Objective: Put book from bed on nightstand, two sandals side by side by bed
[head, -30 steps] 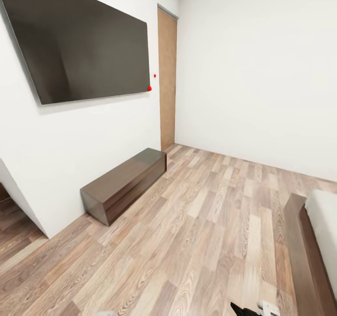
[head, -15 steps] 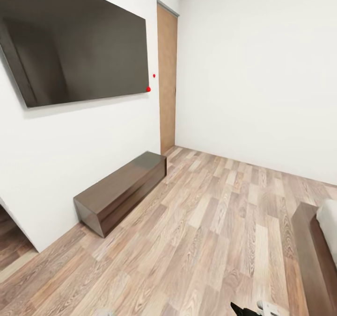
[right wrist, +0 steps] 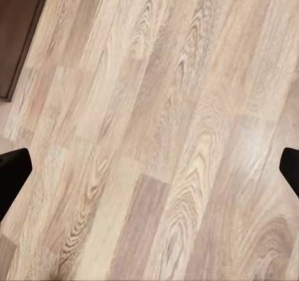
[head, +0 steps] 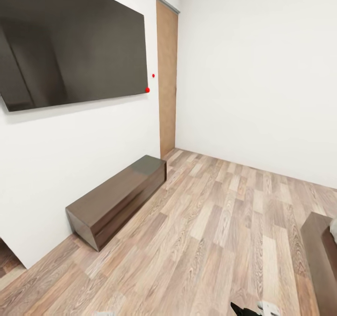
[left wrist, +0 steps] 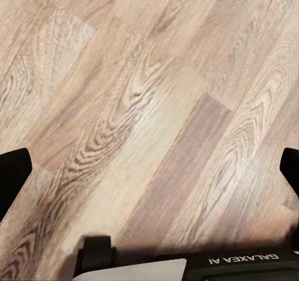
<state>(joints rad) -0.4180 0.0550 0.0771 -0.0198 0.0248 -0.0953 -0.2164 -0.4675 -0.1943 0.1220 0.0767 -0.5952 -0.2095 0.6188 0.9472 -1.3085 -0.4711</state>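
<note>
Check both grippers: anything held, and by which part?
Nothing held. Left gripper and right gripper both have fingers spread wide, with bare wood floor between them.

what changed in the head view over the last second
The whole picture shifted, so the camera turned or moved, not the furniture: the bed corner slid toward the right edge, and the TV and low dresser drifted left. Both grippers remain wide open over bare floor.

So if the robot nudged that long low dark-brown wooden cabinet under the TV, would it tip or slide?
The long low dark-brown wooden cabinet looks squat and wide, so tipping seems unlikely. Flat on the glossy light wood-plank floor, it would probably slide instead. It likely feels heavy and rigid.
</note>
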